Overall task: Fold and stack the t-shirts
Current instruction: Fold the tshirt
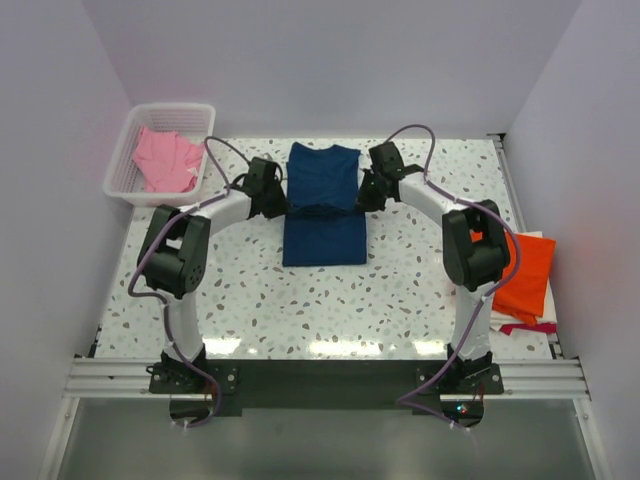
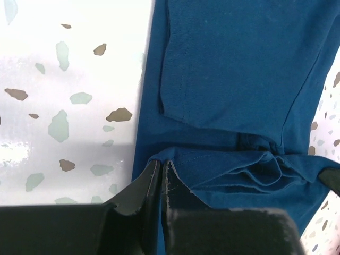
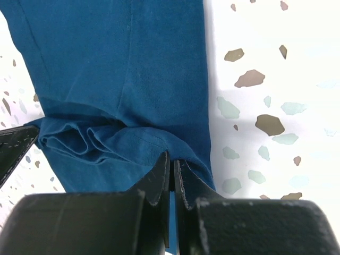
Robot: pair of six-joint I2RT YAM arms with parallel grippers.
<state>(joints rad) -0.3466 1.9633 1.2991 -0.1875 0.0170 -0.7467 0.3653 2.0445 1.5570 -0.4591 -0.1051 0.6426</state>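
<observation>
Navy t-shirt (image 1: 322, 225) lies flat at the centre of the speckled table (image 1: 400, 275), folded to a narrow rectangle with its long axis running from the near side to the far side. A bunched ridge of cloth crosses the garment at about mid-length, between the two grippers.

Left gripper (image 1: 281, 200) sits at the left edge of the navy t-shirt, level with the ridge. In the left wrist view, the left gripper (image 2: 161, 162) has its fingers pressed together, and a doubled edge of the navy t-shirt (image 2: 228, 69) is pinched at their tips. Gathered pleats run away from the pinch point toward the opposite side.

Right gripper (image 1: 363, 190) sits at the right edge of the garment, opposite the left one. In the right wrist view, the right gripper (image 3: 172, 159) is likewise clamped shut on the folded edge of the navy t-shirt (image 3: 117, 64), with the same pleats spreading from the tips. The dark tip of the opposite gripper shows at the edge of each wrist view.

Pink t-shirt (image 1: 165, 160) lies crumpled inside the white lattice basket (image 1: 118, 172) at the far left corner of the table, well apart from the navy one.

Orange t-shirt (image 1: 527, 270) lies folded at the right edge of the table, behind the right arm, partly overhanging the edge. A strip of pink cloth (image 1: 527, 327) shows beneath its near side.
</observation>
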